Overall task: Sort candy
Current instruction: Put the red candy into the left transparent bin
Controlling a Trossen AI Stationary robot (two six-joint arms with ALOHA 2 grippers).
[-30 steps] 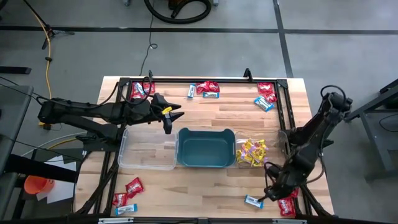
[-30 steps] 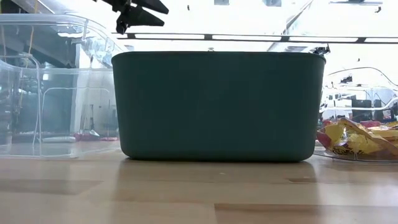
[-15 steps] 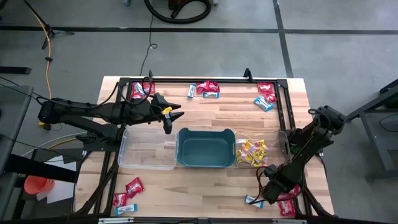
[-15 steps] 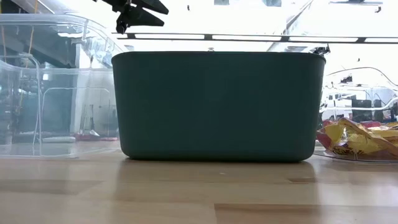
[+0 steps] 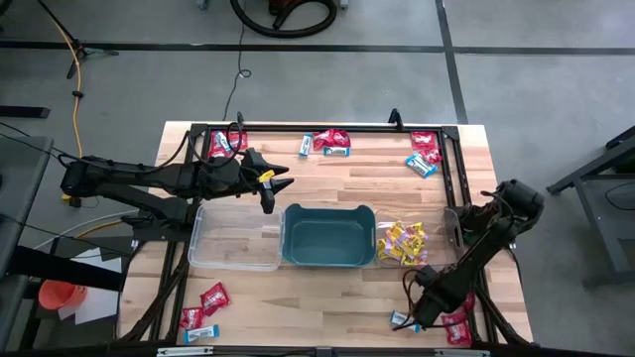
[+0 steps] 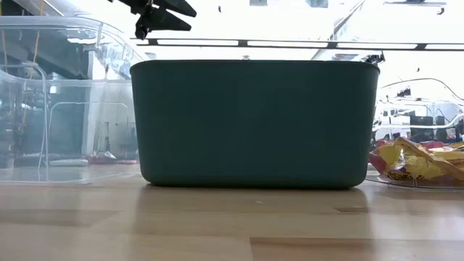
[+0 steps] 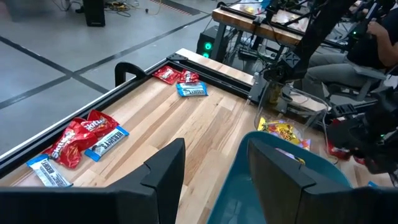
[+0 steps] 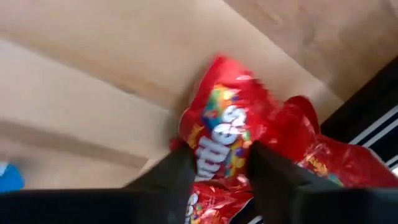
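Observation:
Candy lies in clusters on the wooden table: red and blue-and-white packets at the far edge (image 5: 330, 142), at the far right (image 5: 424, 152) and at the near left (image 5: 203, 312). Yellow packets (image 5: 402, 242) fill the right clear bin. My right gripper (image 5: 421, 313) is down at the near right corner, closing on a red packet (image 8: 219, 134) of the red heap (image 5: 457, 327). A blue-and-white packet (image 5: 400, 319) lies just beside it. My left gripper (image 5: 269, 190) hovers open above the far rims of the clear bin and the teal tub. My right gripper has the red packet between its two fingers (image 8: 181, 174), which sit on the packet's two side edges at its near end (image 8: 217, 167). The fingers come steeply from above. The packet lies crumpled on the table against other red packets.
The teal tub (image 5: 329, 236) stands mid-table between an empty-looking clear bin (image 5: 233, 238) on its left and the bin with the yellow candy on its right. A black frame rail (image 5: 452, 169) runs around the table's edge. In the low view the tub (image 6: 254, 123) fills the middle.
My right gripper has sunk to the table and moved a little toward the near left, tipping its fingers more steeply down onto the red packets by the blue-and-white one.

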